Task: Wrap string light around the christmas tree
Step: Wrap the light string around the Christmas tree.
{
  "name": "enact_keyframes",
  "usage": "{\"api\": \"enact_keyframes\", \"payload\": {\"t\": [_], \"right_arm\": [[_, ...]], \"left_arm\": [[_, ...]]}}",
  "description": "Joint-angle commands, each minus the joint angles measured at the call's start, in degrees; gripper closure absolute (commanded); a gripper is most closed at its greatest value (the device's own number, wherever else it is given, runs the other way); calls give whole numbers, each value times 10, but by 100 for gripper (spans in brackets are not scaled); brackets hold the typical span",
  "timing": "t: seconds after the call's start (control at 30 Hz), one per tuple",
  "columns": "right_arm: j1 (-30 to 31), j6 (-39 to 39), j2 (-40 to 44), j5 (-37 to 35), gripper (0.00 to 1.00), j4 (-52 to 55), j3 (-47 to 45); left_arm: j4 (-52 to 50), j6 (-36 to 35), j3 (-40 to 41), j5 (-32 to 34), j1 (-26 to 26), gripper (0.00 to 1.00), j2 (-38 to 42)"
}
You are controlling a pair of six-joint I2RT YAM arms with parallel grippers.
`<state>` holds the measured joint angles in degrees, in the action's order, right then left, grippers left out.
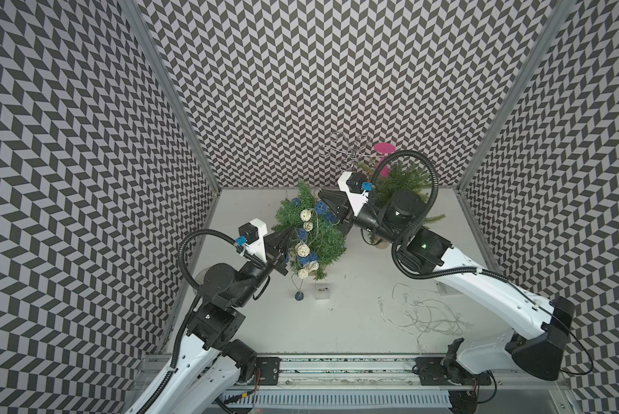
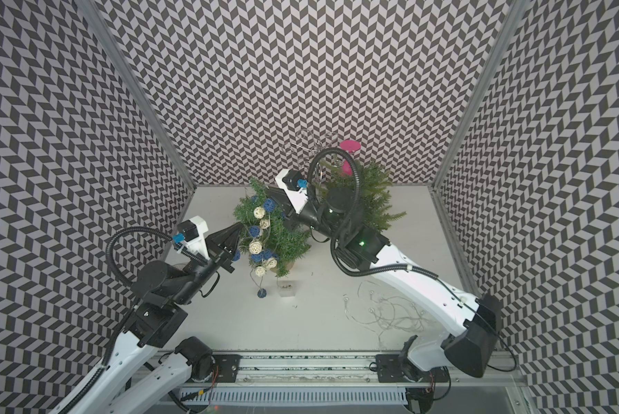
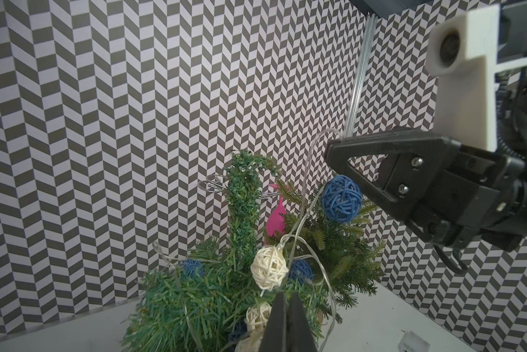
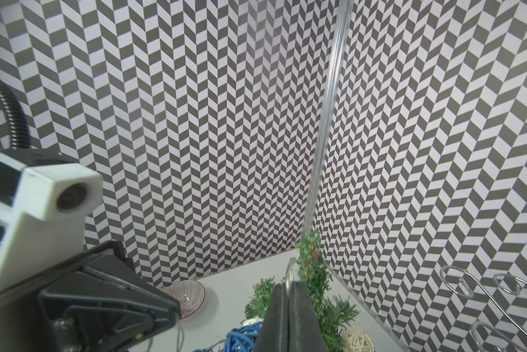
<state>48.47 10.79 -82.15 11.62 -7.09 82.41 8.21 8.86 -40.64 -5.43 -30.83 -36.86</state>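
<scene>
String light (image 3: 341, 198) seemingly pinched in right gripper (image 3: 332, 148).

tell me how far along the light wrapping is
Mostly done: blue and white balls of the string light already circle the christmas tree. In hand: the right pincer is shut on its wire near the treetop; the left pincer is shut at the tree's side. Left: one blue ball trails on the table beside a small clear box.
</scene>
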Motion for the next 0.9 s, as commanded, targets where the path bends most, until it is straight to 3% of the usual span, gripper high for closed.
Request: {"api": "enact_keyframes", "payload": {"t": [0.0, 0.13, 0.33, 0.67, 0.87], "right_arm": [[-1, 34, -22, 8, 97, 3, 31], [-1, 62, -65, 29, 93, 41, 105], [-1, 87, -96, 68, 90, 34, 127], [-3, 102, -115, 18, 94, 34, 136], [0, 107, -3, 49, 60, -5, 11]], "left_arm": [[50, -28, -23, 4, 2, 100, -23], [57, -28, -26, -14, 5, 100, -42], [76, -25, -11, -10, 6, 100, -51], [79, -32, -22, -17, 19, 100, -100], [63, -42, -50, -46, 30, 100, -101]]}}
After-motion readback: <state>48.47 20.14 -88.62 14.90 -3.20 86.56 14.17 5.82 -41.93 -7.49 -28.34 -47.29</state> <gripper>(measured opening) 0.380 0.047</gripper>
